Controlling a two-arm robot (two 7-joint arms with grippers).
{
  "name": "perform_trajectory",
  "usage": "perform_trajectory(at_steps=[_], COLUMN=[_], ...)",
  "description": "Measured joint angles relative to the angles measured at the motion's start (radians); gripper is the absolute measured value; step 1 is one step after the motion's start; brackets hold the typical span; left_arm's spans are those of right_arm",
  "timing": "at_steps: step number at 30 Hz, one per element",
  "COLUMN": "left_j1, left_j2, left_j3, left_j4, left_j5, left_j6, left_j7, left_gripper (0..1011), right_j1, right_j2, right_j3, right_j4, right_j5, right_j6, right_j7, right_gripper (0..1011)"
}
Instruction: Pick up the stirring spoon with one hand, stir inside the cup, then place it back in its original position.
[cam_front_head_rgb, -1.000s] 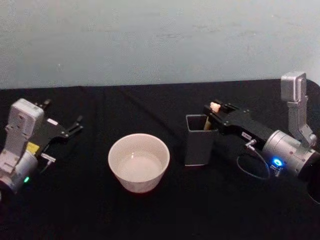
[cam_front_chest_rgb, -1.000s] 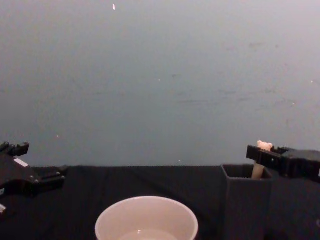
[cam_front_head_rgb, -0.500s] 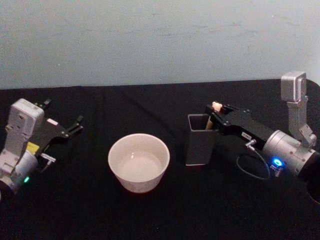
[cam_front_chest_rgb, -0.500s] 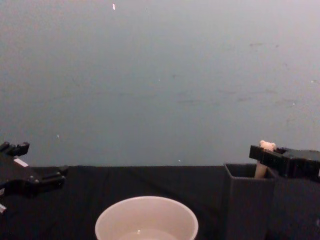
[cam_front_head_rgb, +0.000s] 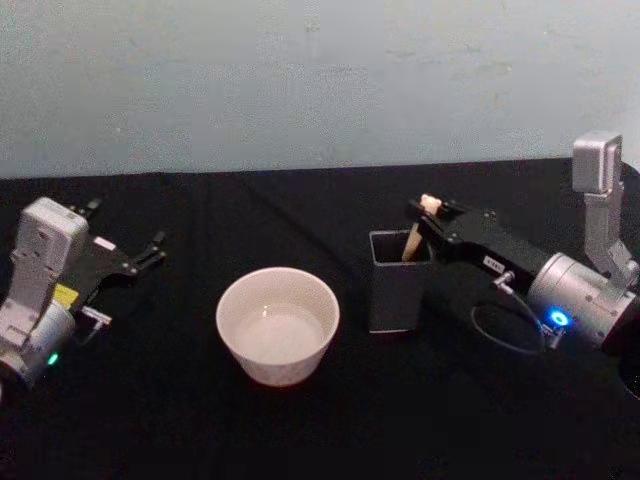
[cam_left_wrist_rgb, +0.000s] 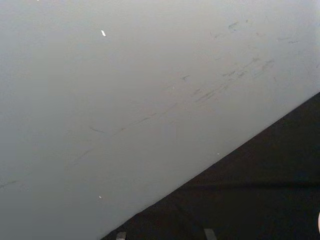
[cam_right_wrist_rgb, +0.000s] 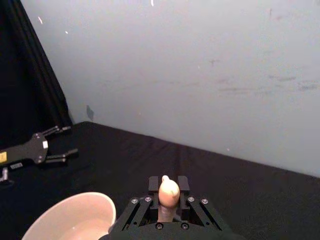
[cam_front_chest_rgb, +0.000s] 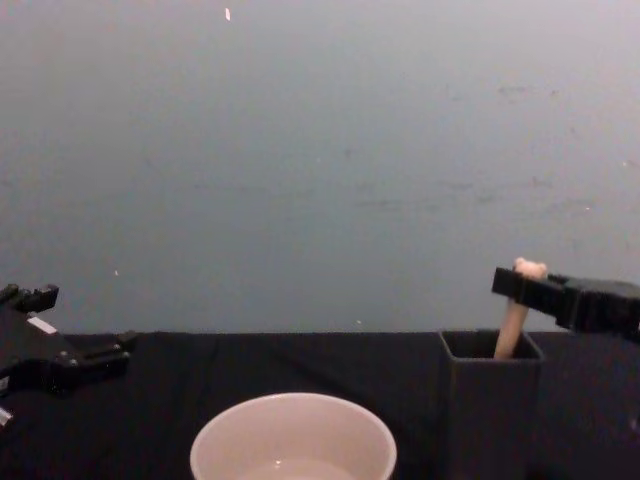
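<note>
Black surface (cam_front_head_rgb: 300, 430) before a pale wall (cam_front_head_rgb: 300, 80). At right, the right gripper (cam_front_head_rgb: 430, 208), fingers closed on the spoon (cam_front_head_rgb: 411, 243) just below its bear head, sits higher than half a second earlier. More of the cream handle now shows, tilted, with its lower end inside the holder (cam_front_head_rgb: 395, 295). To the left stands the cup (cam_front_head_rgb: 278, 325), apart from the holder. At far left, the left gripper (cam_front_head_rgb: 122, 232) is unchanged, fingers open.

Hidden end
The dark grey square holder (cam_front_head_rgb: 396, 293) hides the lower end of the cream bear-topped stirring spoon (cam_front_head_rgb: 412, 243).
</note>
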Motion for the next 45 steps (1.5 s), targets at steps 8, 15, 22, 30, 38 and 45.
perform_trajectory(at_steps=[8,15,22,30,38,45], left_j1=[0.000,0.000,0.000,0.000,0.000,0.000], left_j2=[0.000,0.000,0.000,0.000,0.000,0.000], left_j3=[0.000,0.000,0.000,0.000,0.000,0.000], left_j4=[0.000,0.000,0.000,0.000,0.000,0.000], left_j5=[0.000,0.000,0.000,0.000,0.000,0.000], left_j6=[0.000,0.000,0.000,0.000,0.000,0.000], left_j7=[0.000,0.000,0.000,0.000,0.000,0.000], left_gripper=[1001,1001,1001,1001,1001,1001], right_j1=[-0.004,-0.005,0.005,0.048,0.099,0.129], right_j2=[0.016,0.024,0.024,-0.002,-0.031,-0.046], right_j3=[0.017,0.044,0.057,0.031,-0.035,-0.092], right_j4=[-0.044,-0.097,-0.129,-0.108,-0.067,-0.030], right_j5=[0.027,0.060,0.082,0.090,0.067,0.032], right_j6=[-0.014,-0.035,-0.059,-0.072,-0.076,-0.072], right_j7=[-0.002,-0.009,-0.010,0.000,0.031,0.053], right_gripper=[217,218,218,217,217,217])
